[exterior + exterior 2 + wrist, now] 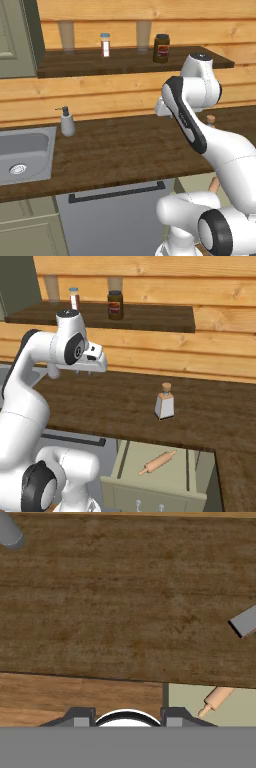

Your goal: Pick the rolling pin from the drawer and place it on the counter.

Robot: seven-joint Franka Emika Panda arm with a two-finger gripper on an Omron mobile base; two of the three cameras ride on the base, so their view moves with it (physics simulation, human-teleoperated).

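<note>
rolling pin lies in the open drawer, hand empty above the table

the rolling pin (158, 462) lies slantwise on the floor of the pulled-out sage drawer (125, 483), below the front edge of the dark wood table (210, 421). the hand (84, 373) hangs high over the table, open and holding nothing, well apart from the pin. a cork-topped bottle (164, 402) stands on the table just behind the drawer.

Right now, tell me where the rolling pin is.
In the right base view, the rolling pin lies diagonally inside the open drawer, below the counter edge and the cork-topped bottle.
</note>
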